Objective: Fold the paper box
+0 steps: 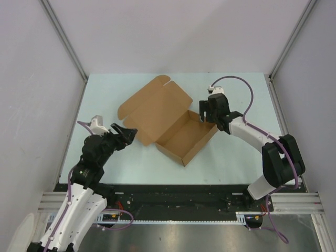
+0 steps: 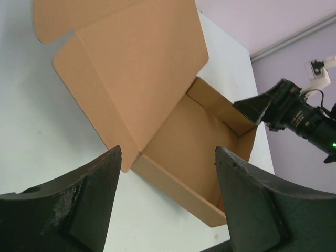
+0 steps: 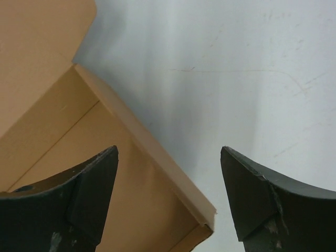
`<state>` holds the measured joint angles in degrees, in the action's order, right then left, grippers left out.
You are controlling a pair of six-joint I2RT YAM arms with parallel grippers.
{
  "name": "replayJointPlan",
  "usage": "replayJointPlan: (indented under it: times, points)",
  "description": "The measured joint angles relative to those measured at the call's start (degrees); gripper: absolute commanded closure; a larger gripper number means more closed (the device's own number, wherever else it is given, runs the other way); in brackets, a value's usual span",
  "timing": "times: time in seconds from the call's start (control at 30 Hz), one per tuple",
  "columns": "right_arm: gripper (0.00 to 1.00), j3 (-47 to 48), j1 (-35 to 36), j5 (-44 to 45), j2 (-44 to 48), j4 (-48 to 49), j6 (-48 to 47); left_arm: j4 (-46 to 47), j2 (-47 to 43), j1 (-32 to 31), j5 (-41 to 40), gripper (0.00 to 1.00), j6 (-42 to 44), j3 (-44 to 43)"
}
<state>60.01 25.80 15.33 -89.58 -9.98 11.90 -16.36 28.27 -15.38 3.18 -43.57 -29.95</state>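
Left gripper (image 1: pixel 126 134) hangs well above the table (image 1: pixel 231 157) at the near left, its jaws wide apart with nothing between them. In its wrist view the two dark fingers (image 2: pixel 89 205) frame the near side of the box (image 1: pixel 181 137) without touching it.

Just beyond that gripper, mid-table, the box sits turned on a diagonal. It is a shallow brown tray (image 2: pixel 184 147), open on top, with all four walls standing. Its lid (image 1: pixel 152 105) is swung back toward the far left, with a narrow flap along its outer edge and rounded tabs at the ends. The lid does not lie flat.

Farther back on the right, the right gripper (image 1: pixel 206 113) is at the tray's far right corner, its jaws also spread. Its wrist view shows one finger over the tray's floor and the other over bare table. The wall (image 3: pixel 149 149) runs between them down to the corner. Whether either finger touches the cardboard I cannot tell.
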Motion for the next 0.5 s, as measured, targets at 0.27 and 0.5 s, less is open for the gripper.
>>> replayJointPlan:
  times: [0.27,0.5]
  points:
    - [0.43,-5.29,4.44,-1.14,0.00,1.60,0.83,3.78,2.38,-12.57,-2.21,0.23,-3.67,8.41]
    - [0.56,-12.61,6.73,-0.13,0.15,2.60,3.76,5.09,8.57,-21.38,-7.65,0.21,-6.10,8.96]
